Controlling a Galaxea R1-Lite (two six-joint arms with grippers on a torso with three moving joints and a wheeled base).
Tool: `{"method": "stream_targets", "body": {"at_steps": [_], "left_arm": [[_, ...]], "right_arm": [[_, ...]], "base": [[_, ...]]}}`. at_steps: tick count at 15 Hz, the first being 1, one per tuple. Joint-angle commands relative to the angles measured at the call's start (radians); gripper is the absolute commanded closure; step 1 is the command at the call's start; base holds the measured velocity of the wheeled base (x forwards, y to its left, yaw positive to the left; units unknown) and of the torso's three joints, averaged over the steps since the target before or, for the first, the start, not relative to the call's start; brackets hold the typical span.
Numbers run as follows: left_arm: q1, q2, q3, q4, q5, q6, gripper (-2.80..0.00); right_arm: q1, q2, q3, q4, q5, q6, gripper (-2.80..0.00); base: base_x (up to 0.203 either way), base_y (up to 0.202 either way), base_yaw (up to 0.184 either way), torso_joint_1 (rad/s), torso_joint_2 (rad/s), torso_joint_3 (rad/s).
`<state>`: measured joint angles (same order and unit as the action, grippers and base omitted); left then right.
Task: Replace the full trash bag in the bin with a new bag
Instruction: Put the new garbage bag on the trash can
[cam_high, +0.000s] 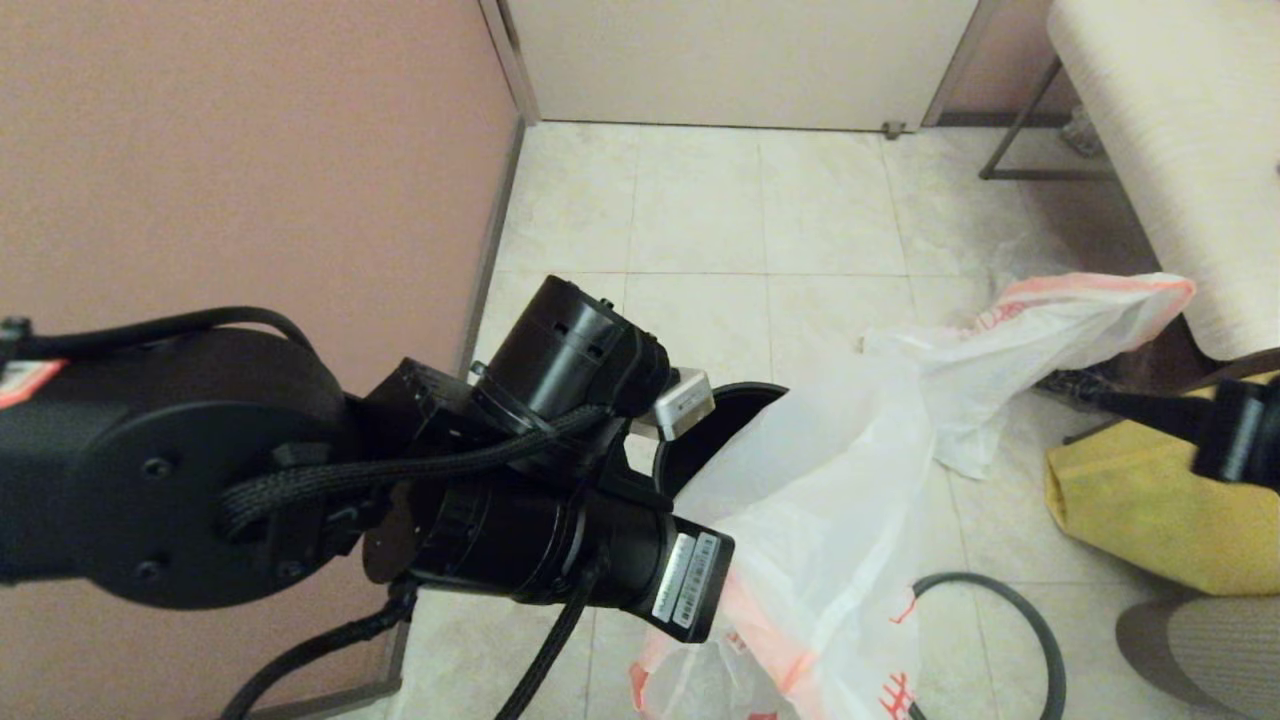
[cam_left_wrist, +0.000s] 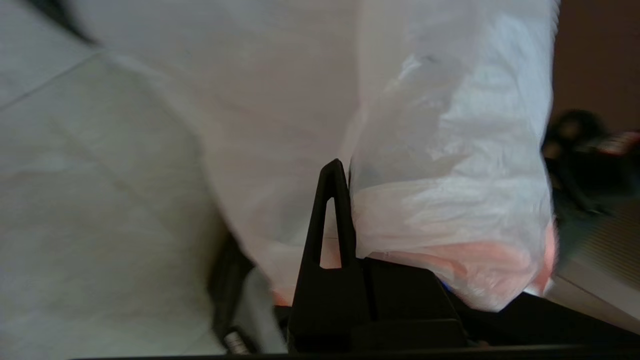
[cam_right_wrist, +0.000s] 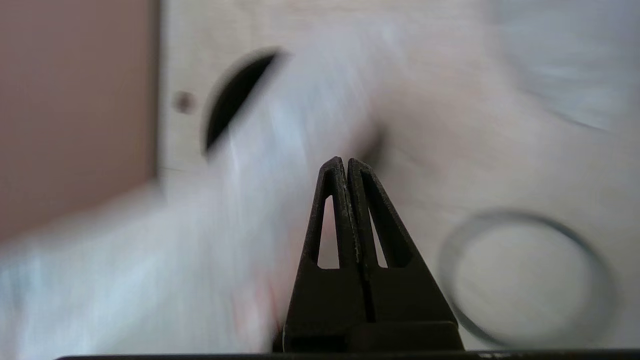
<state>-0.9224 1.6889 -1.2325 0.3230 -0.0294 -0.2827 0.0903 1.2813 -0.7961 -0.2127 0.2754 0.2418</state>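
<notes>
New bag (cam_high: 860, 470) hangs stretched over the bin (cam_high: 715, 420) near the wall, not yet fitted. Left tool (cam_left_wrist: 345, 210) pinches its band; right tool (cam_right_wrist: 347, 200) is closed, grip unclear.

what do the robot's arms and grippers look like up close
The left arm is matte black, built of round drum-like segments, with braided black cables along it, white barcode labels and a small white-grey box. The right gripper has black, tapered triangular jaws with slot cut-outs; the left gripper looks alike.
</notes>
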Motion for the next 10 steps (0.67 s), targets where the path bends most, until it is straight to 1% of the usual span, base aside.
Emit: {"method": "stream_targets", "body": {"at_steps": [1,3,4,5,6,7,9,10], "left_arm": [[0.042,0.0,-0.01,0.01,0.007,0.021,0.0],[0.046,-0.036,0.0,0.014,0.025,0.025,0.0],[0.047,-0.06,0.016,0.013,0.037,0.024,0.0],[0.055,-0.076,0.023,0.011,0.05,0.023,0.0],[0.063,-0.086,0.02,0.003,0.064,0.022,0.0],[0.069,-0.092,0.013,-0.001,0.081,0.021,0.0],[0.086,-0.098,0.006,-0.003,0.103,0.016,0.0],[0.093,-0.098,0.017,-0.002,0.103,0.015,0.0]], "right_arm": [[0.034,0.433,-0.197,-0.064,0.035,0.039,0.0],[0.069,0.631,-0.431,-0.135,0.068,0.106,0.0],[0.093,0.707,-0.525,-0.162,0.081,0.151,0.0],[0.137,0.754,-0.576,-0.179,0.087,0.188,0.0],[0.173,0.771,-0.59,-0.171,0.081,0.209,0.0],[0.2,0.768,-0.566,-0.146,0.044,0.219,0.0],[0.198,0.751,-0.554,-0.135,-0.031,0.224,0.0],[0.183,0.716,-0.555,-0.137,-0.037,0.225,0.0]], "base": [[0.0,0.0,0.0,0.0,0.0,0.0],[0.0,0.0,0.0,0.0,0.0,0.0],[0.0,0.0,0.0,0.0,0.0,0.0],[0.0,0.0,0.0,0.0,0.0,0.0],[0.0,0.0,0.0,0.0,0.0,0.0],[0.0,0.0,0.0,0.0,0.0,0.0],[0.0,0.0,0.0,0.0,0.0,0.0],[0.0,0.0,0.0,0.0,0.0,0.0]]}}
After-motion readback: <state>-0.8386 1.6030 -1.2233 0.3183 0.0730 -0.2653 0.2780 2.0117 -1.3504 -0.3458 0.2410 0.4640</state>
